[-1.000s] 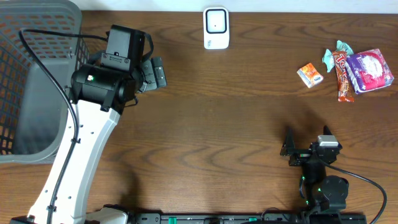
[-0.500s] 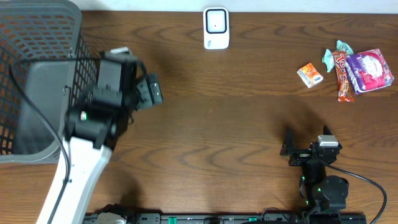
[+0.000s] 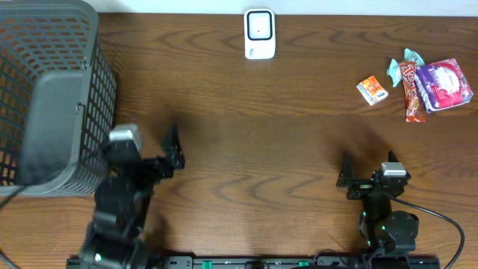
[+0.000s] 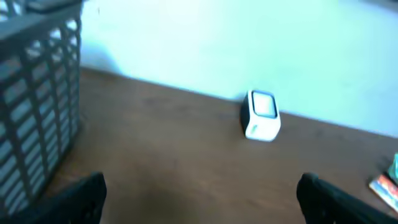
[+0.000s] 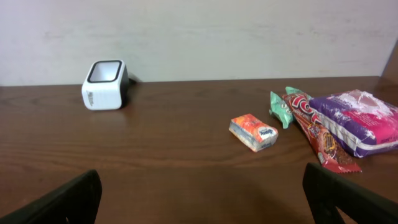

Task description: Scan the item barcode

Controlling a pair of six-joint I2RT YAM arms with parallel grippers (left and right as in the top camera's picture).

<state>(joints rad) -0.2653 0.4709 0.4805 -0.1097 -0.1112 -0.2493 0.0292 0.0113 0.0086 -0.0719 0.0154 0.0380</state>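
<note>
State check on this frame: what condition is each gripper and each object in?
left gripper: open, empty
right gripper: open, empty
scanner: upright, nothing before it
basket: upright, no item visible inside
orange box: lying alone, untouched
purple pack: lying flat, untouched
red bar: lying against purple pack
green packet: at red bar's far end

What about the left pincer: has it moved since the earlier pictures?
Yes. The left pincer retreated toward the table's near edge, farther from the white barcode scanner.

I see a dark brown wooden bench (image 3: 261, 134) with wavy grain, and a plain pale wall (image 5: 249, 31) behind it.
</note>
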